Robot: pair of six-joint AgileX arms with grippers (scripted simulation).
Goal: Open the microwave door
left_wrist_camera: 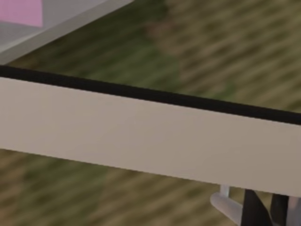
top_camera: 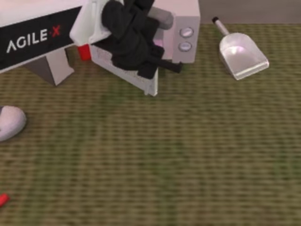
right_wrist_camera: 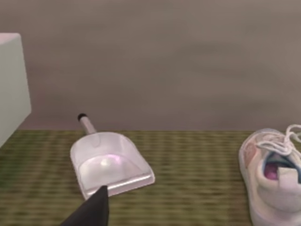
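The microwave [top_camera: 181,28] stands at the far edge of the table [top_camera: 188,155], slightly left of centre in the top view. Its two round grey knobs [top_camera: 186,39] sit on the control panel at its right end.

The microwave door [top_camera: 136,75] is swung partly open. It angles outward from the front of the oven toward the near side, hinged at its left end, with its free edge at the lower right. A strip of pale pink interior [top_camera: 159,44] shows behind it.

The left arm [top_camera: 37,35] reaches in from the left side of the table. The left gripper [top_camera: 171,67] is positioned at the free edge of the door. Whether its fingers are apart or together cannot be told. In the left wrist view, the door's edge [left_wrist_camera: 141,136] crosses the frame as a broad pale band with a dark upper line.

A clear scoop [top_camera: 242,54] with a dark-tipped handle lies to the right of the microwave, well apart from it. A white shoe [top_camera: 9,122] lies at the left edge of the table.

The right gripper [right_wrist_camera: 94,209] shows only a dark fingertip in the right wrist view, pointing toward the scoop, so its state cannot be told. A second white sneaker [right_wrist_camera: 273,179] lies near the scoop.
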